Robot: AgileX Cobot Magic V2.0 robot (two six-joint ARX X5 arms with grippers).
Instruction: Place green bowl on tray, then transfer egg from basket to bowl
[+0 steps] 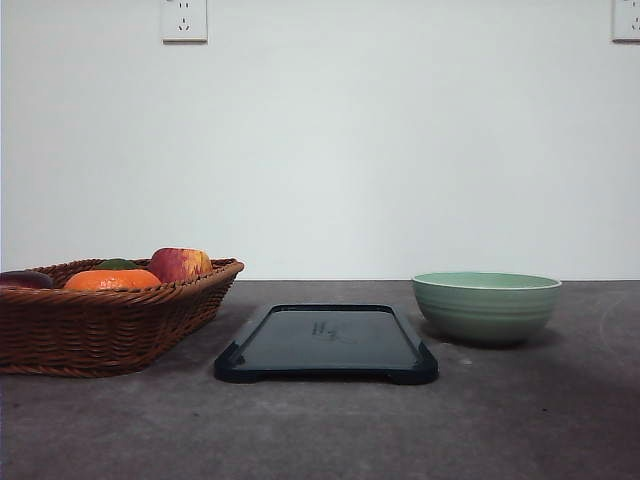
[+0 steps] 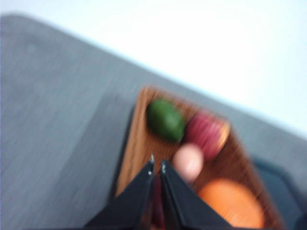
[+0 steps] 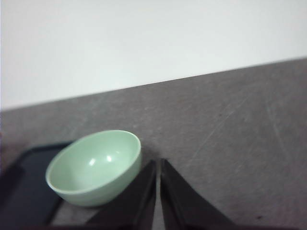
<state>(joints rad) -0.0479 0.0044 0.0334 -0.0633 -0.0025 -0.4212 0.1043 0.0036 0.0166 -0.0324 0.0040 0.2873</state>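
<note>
The green bowl (image 1: 486, 306) stands on the grey table to the right of the dark tray (image 1: 326, 344), not on it. The wicker basket (image 1: 105, 318) sits at the left with fruit in it. In the blurred left wrist view my left gripper (image 2: 157, 166) is shut short of the basket (image 2: 136, 143), its tips well away from the pale egg (image 2: 188, 162). In the right wrist view my right gripper (image 3: 158, 164) is shut with nothing in it, next to the green bowl (image 3: 93, 167), and the tray (image 3: 26, 184) lies to the left of the bowl.
The basket also holds an orange (image 1: 112, 280), a red apple (image 1: 180, 264), a green fruit (image 2: 165, 120) and a dark fruit (image 1: 25, 280). A white wall with sockets (image 1: 184, 20) rises behind the table.
</note>
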